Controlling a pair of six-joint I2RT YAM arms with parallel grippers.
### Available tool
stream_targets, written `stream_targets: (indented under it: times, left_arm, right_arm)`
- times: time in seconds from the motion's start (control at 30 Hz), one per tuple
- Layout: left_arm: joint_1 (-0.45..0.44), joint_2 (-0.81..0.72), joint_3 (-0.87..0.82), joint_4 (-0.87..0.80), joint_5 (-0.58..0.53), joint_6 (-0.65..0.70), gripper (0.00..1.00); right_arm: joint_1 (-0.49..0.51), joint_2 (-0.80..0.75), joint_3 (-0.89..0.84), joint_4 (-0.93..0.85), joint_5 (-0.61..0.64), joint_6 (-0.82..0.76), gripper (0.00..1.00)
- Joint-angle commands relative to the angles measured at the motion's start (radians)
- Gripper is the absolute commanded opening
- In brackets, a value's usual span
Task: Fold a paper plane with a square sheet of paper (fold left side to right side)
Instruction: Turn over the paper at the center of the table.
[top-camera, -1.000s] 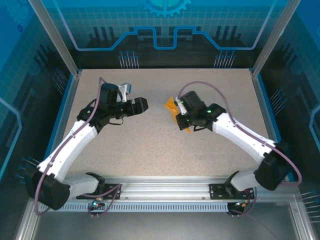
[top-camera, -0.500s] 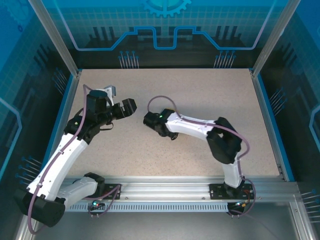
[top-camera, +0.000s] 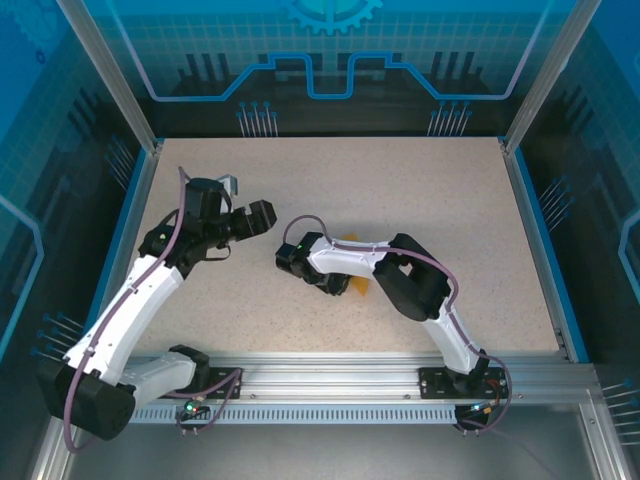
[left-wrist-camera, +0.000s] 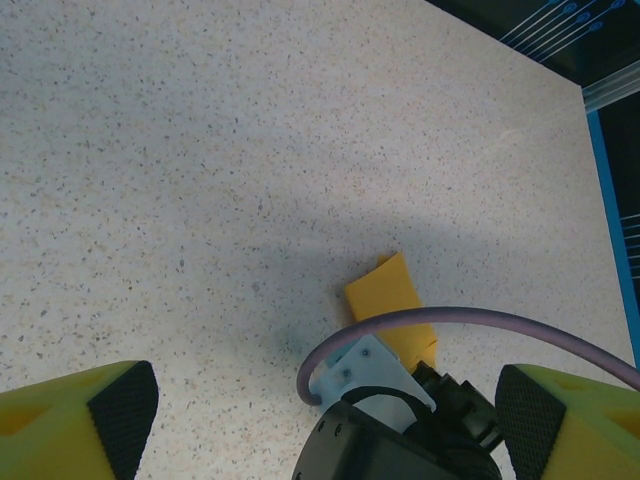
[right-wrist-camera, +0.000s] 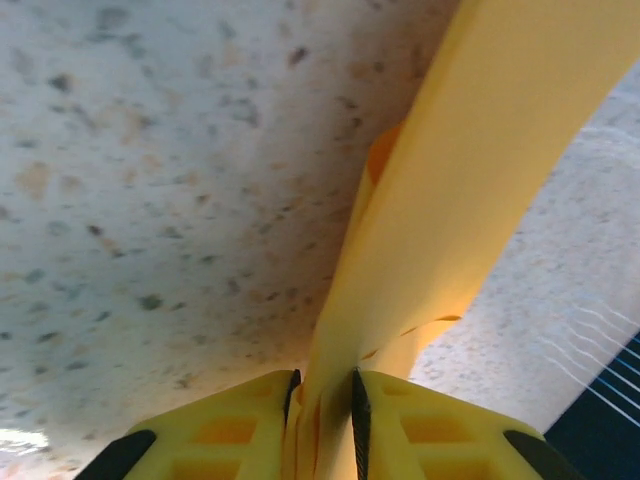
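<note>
Left gripper (left-wrist-camera: 322, 412): spread wide with nothing between its yellow fingers (left-wrist-camera: 75, 420). It hangs over the table (left-wrist-camera: 200, 150), just left of the right arm's wrist.
Right gripper (right-wrist-camera: 322, 405): drawn in narrow, its two yellow fingers (right-wrist-camera: 430, 425) opening on either side of the orange paper (right-wrist-camera: 480, 150), so the sheet is loose between the pads.
Orange paper: near the middle of the table, under the right arm's far end. From the right wrist it rises from between the fingers as a folded band running up and to the right. From the left wrist a bent corner of it pokes out just beyond the right arm's wrist, low against the tabletop. From above, orange slivers show on both sides of the white forearm.
Right arm (top-camera: 350, 258): stretched leftward across the table with the elbow sharply bent and the wrist down low.
Cable (left-wrist-camera: 480, 318): a purple loop arching over that wrist, between the left gripper's fingers as its own camera sees them.
Table: speckled beige.
</note>
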Motion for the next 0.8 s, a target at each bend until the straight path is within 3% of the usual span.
stream_targets:
  times: [0.0, 0.23, 0.37, 0.53, 0.77]
  left_arm:
    - [0.013, 0.052, 0.012, -0.021, 0.088, -0.024, 0.91]
    - [0.024, 0.119, -0.051, 0.066, 0.192, -0.085, 0.92]
    - [0.024, 0.197, -0.071, 0.115, 0.270, -0.109, 0.91]
    - [0.016, 0.326, -0.109, 0.266, 0.419, -0.165, 0.85]
    - [-0.076, 0.512, -0.072, 0.368, 0.473, -0.208, 0.83]
  right_arm:
    - [-0.030, -0.076, -0.007, 0.029, -0.237, 0.008, 0.36]
    - [-0.075, -0.263, -0.121, 0.116, -0.410, 0.045, 0.52]
    - [-0.119, -0.406, -0.226, 0.189, -0.463, 0.070, 0.55]
    - [-0.230, -0.611, -0.408, 0.347, -0.556, 0.099, 0.61]
    - [-0.390, -0.828, -0.614, 0.540, -0.649, 0.148, 0.72]
